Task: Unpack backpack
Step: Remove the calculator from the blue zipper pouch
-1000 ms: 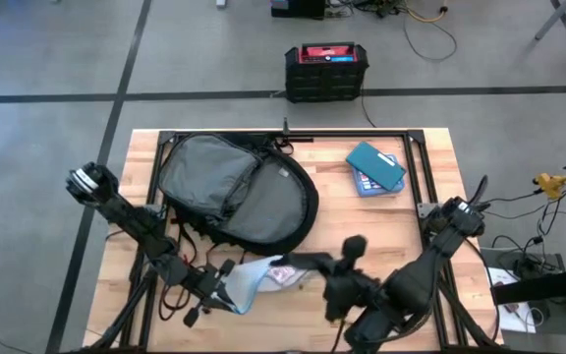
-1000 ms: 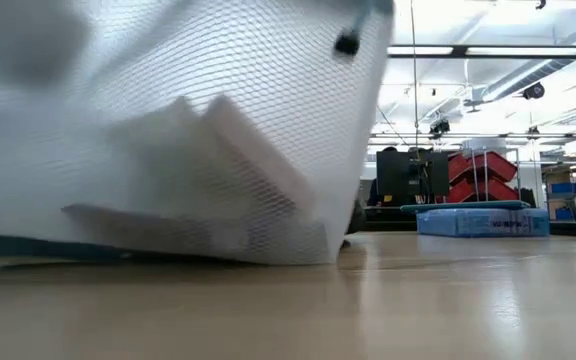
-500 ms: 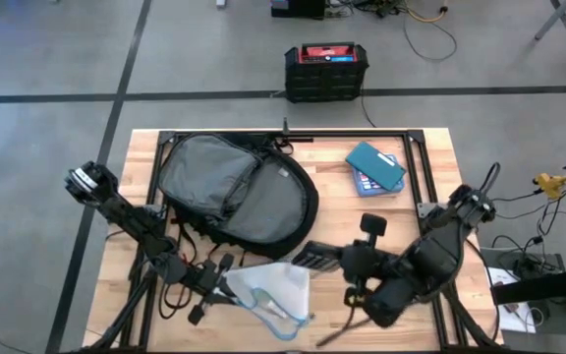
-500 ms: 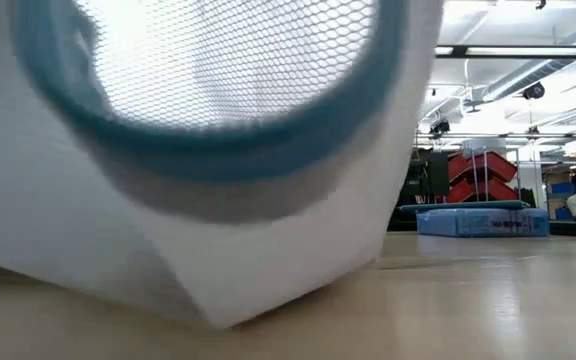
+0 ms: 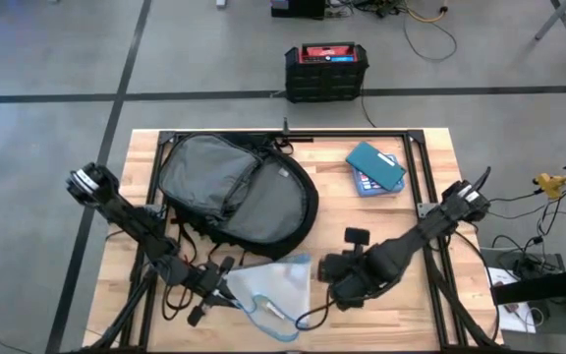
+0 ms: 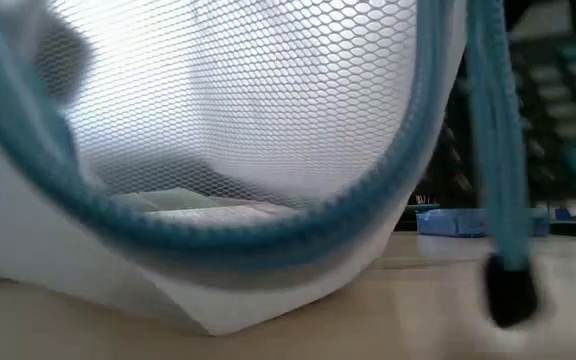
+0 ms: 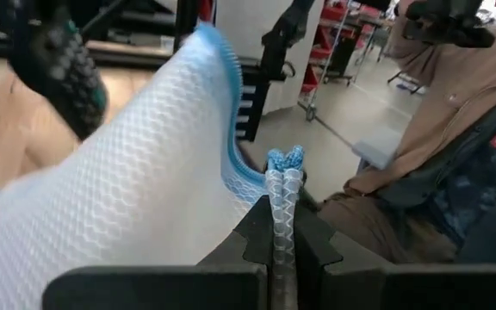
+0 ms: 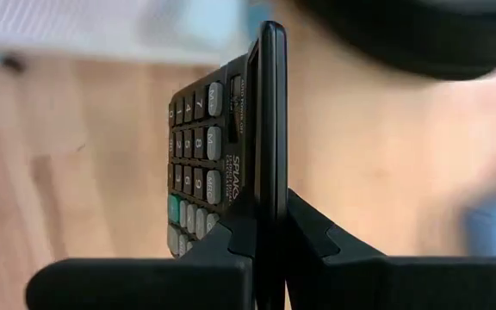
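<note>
- The left gripper [image 7: 275, 226] is sitting near the table's front edge, at about 7 o'clock from the table's middle, with its fingers pinched tight on the blue cord [image 7: 282, 176] of a white mesh pouch [image 5: 268, 287]
- The mesh pouch is held upright with its bottom at the wooden table [image 5: 430, 167] just beside that gripper, at its 3 o'clock in the high view, with its blue-trimmed mouth facing the front edge; in the low view its netting [image 6: 238, 110] is filling most of the picture and a pale flat shape is showing inside, too blurred to identify
- The right gripper [image 8: 261, 226] is hovering at 3 o'clock from the pouch, near it, and is clamping a dark calculator [image 8: 231, 159] by its thin edge, so the keypad is standing on its side between the jaws
- In the high view the right gripper [image 5: 347, 280] is lying at roughly 5 o'clock from the table's middle, with its arm stretching away to the table's right edge
- The backpack [image 5: 234, 187] is lying flat on the far left part of the table, at 12 o'clock from the pouch, with its grey lining showing and black straps trailing toward the left arm
- A teal book [image 5: 374, 167] is lying at 3 o'clock from the backpack, well apart from both grippers
- A black crate with a red top [image 5: 326, 71] is standing on the floor beyond the table's far edge
- In the left wrist view a person in a tan top [image 7: 455, 129] is showing beyond the pouch
</note>
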Controlling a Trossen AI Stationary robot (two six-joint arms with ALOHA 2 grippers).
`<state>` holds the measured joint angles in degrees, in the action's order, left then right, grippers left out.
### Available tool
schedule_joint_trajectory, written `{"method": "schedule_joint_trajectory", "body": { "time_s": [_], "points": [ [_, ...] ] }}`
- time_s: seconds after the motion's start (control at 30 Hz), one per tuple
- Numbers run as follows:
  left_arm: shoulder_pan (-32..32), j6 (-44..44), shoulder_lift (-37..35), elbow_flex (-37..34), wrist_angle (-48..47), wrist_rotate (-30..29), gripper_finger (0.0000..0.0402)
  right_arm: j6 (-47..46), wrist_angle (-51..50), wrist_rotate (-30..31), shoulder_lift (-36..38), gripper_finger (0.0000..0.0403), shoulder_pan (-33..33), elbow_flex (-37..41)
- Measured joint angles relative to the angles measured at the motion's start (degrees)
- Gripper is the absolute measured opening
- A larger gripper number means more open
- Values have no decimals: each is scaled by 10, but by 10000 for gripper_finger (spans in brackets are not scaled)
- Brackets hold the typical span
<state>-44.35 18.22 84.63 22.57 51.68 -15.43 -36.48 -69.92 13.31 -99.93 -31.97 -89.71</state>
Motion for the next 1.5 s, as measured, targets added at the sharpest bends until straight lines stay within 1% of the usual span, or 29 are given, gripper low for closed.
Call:
{"method": "schedule_joint_trajectory", "body": {
  "time_s": [0.03,0.1,0.27,0.47,0.6,0.67,0.73,0.87,0.9,0.93,1.03,1.17,1.3,1.4,1.5],
  "points": [
    [2,3,5,0,0,0,0,6,18,-14,4,8,8,21],
    [7,4,14,0,0,-6,0,14,34,-24,11,8,25,59],
    [45,17,31,0,3,-60,0,29,57,-34,40,8,67,141],
    [109,15,53,0,2,-61,0,48,149,-43,96,10,117,251],
    [158,19,84,1,4,-58,0,39,199,-42,125,32,140,315],
    [184,18,102,1,8,-43,0,28,200,-36,133,50,147,339],
    [217,14,118,1,28,-14,0,18,198,-32,142,68,149,360],
    [286,-14,137,1,89,69,0,8,188,-18,150,105,150,391],
    [301,-21,137,1,99,89,0,7,187,-15,151,114,149,397],
    [313,-26,137,1,107,105,0,6,181,-25,156,123,149,399],
    [334,-41,133,2,118,132,0,4,166,-27,168,146,149,400],
    [336,-51,131,2,117,163,0,3,150,-28,192,169,149,383],
    [331,-35,131,2,111,220,0,7,148,-26,203,179,137,339],
    [319,-29,128,2,111,235,0,23,186,-14,196,180,110,299],
    [304,-29,117,2,112,239,0,58,293,-13,173,180,79,265]
  ]
}}
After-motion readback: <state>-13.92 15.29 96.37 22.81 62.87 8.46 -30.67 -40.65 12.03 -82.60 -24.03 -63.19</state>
